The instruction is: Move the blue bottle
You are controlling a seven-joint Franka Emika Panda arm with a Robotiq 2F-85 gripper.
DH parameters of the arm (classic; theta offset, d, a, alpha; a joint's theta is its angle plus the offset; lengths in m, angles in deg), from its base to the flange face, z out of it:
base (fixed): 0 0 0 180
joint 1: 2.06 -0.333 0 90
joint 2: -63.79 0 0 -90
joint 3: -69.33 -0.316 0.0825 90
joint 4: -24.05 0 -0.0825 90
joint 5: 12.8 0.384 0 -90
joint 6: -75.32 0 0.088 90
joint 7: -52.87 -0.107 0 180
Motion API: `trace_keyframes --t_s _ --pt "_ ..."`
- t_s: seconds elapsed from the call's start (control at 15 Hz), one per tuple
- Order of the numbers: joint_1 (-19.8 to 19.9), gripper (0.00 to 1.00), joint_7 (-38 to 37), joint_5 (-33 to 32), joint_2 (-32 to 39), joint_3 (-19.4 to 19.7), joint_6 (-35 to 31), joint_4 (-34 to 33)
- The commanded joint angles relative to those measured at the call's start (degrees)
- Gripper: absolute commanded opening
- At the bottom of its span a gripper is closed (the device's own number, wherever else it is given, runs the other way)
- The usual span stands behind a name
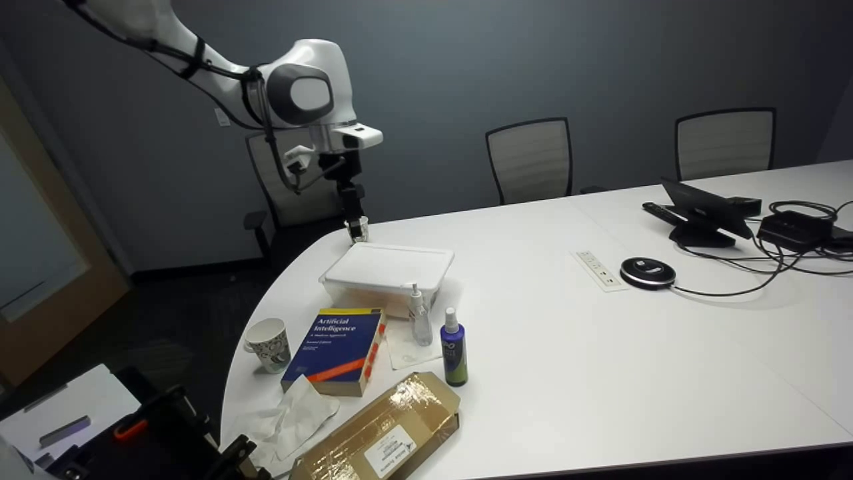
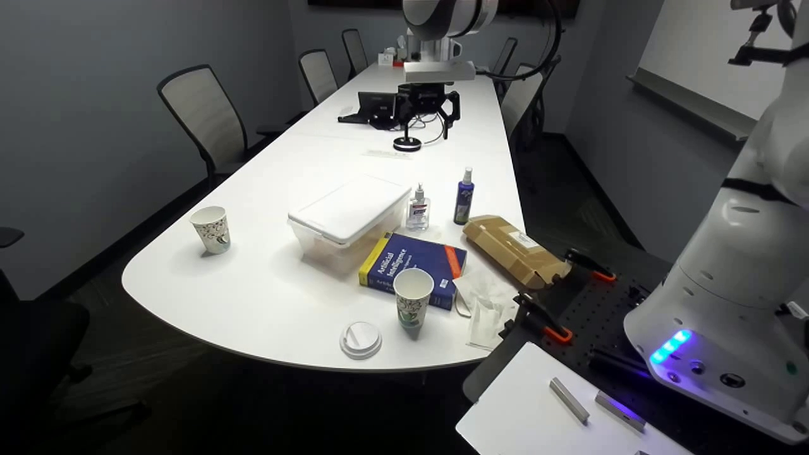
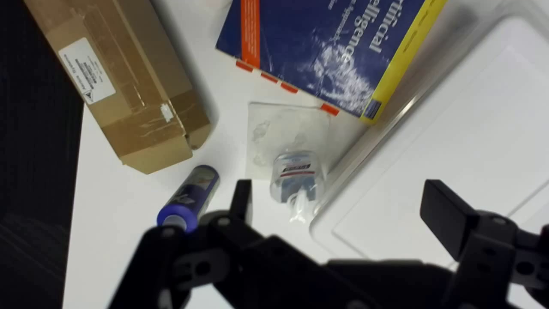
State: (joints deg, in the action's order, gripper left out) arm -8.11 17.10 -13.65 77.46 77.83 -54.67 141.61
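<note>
Slim, white-topped blue bottle (image 1: 454,351), upright

blue book (image 1: 338,348) beside a lidded tub (image 2: 351,212) — paper cup (image 1: 270,350), cardboard box (image 1: 373,427) nearby

In an exterior view, you have the spray bottle (image 1: 454,350) upright on the bench (image 1: 600,387), just beside the far end of the cardboard box (image 1: 393,433). To its left stands the pump bottle (image 1: 421,325), on a thin sheet (image 1: 402,357). Further left lies your book (image 1: 340,347), with a near cup (image 1: 270,345) on its left and a tissue (image 1: 300,410) before it, left of the box. Behind the book sits your storage bin (image 1: 390,263), and behind that a far cup (image 1: 364,229). Well to the right you find the speakerphone (image 1: 648,273), a screen (image 1: 706,210) behind it. In an exterior view, a cup lid (image 2: 361,340) lies left of the near cup, slightly before it.
</note>
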Motion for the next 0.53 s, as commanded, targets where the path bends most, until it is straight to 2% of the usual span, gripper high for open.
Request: trace_keyframes --t_s 0.0,0.2,0.47 --pt "-1.48 1.0 -0.71 -0.86 -6.22 -4.9 2.25 5.37" --pt "-2.03 1.0 0.69 0.2 -7.73 -9.01 1.84 7.31" --pt "-2.39 1.0 0.97 0.58 -8.09 -12.06 1.9 8.44"
